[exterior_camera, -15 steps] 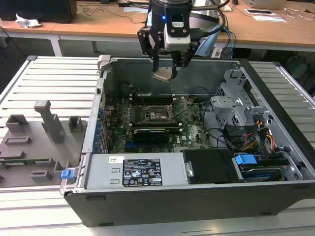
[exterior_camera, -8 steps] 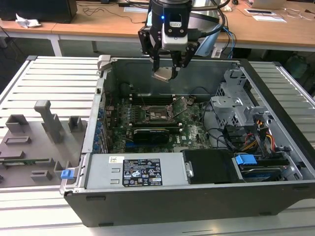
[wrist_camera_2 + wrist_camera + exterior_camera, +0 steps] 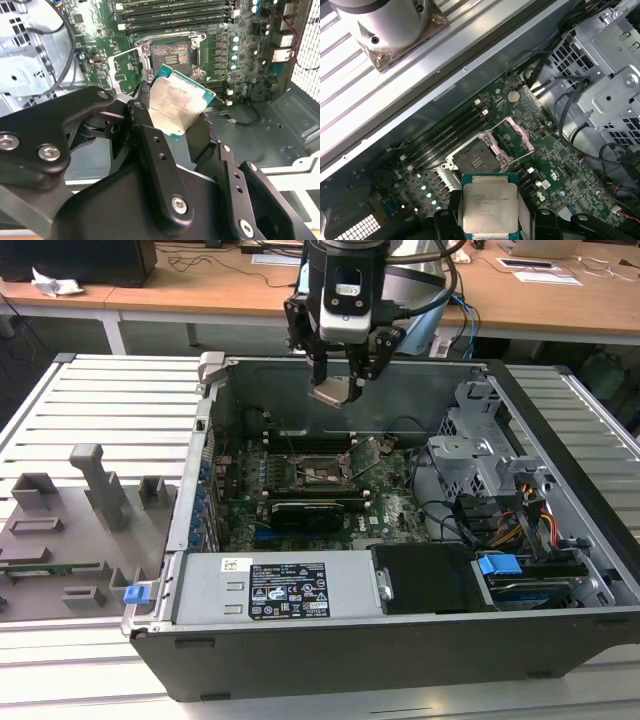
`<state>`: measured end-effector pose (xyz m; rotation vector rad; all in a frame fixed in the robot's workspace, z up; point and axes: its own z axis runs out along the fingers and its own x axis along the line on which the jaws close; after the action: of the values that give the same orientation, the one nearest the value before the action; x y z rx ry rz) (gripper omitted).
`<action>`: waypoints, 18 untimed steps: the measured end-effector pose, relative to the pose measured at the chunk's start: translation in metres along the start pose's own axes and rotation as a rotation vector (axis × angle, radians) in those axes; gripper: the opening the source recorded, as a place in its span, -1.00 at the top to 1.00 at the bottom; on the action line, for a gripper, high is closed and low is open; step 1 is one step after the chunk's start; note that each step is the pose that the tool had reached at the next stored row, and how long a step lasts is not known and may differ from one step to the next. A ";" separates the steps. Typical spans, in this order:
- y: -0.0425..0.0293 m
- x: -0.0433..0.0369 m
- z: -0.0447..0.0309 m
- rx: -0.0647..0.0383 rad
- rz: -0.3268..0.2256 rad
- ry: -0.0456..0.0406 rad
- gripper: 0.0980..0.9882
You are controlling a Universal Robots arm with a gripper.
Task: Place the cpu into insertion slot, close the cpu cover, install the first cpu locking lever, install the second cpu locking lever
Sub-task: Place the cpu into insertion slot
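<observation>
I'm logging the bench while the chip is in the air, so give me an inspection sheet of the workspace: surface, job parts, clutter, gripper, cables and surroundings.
Surface: slatted metal table carrying an open computer case.
Job's things: cpu held in the air above the motherboard; insertion slot vacant; cpu cover swung open beside it.
Clutter: grey fixture blocks on the table at the exterior view's left.
Grippers: gripper over the case, jaws shut on the cpu.
Cables: coloured wire bundle and black leads inside the case at the exterior view's right.
Surroundings: wooden desks behind, with papers.
</observation>
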<state>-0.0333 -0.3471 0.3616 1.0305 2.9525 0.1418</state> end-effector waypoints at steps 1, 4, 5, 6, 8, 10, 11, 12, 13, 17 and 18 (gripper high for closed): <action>0.0000 0.0000 0.0001 0.000 0.013 -0.0012 0.02; 0.0000 0.0000 0.0005 -0.001 0.075 -0.0068 0.02; -0.0001 0.0000 0.0006 -0.002 0.102 -0.0092 0.02; 0.0000 0.0000 0.0007 -0.002 0.120 -0.0109 0.02; -0.0001 0.0000 0.0009 -0.003 0.152 -0.0137 0.02; -0.0001 0.0000 0.0010 -0.003 0.177 -0.0160 0.02; -0.0001 0.0000 0.0010 -0.004 0.195 -0.0176 0.02; -0.0001 0.0000 0.0011 -0.004 0.206 -0.0185 0.02; -0.0001 0.0000 0.0011 -0.004 0.214 -0.0193 0.02; -0.0001 0.0000 0.0013 -0.005 0.253 -0.0227 0.02; -0.0001 0.0000 0.0013 -0.005 0.264 -0.0237 0.02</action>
<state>-0.0333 -0.3471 0.3603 1.4064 2.7799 0.1376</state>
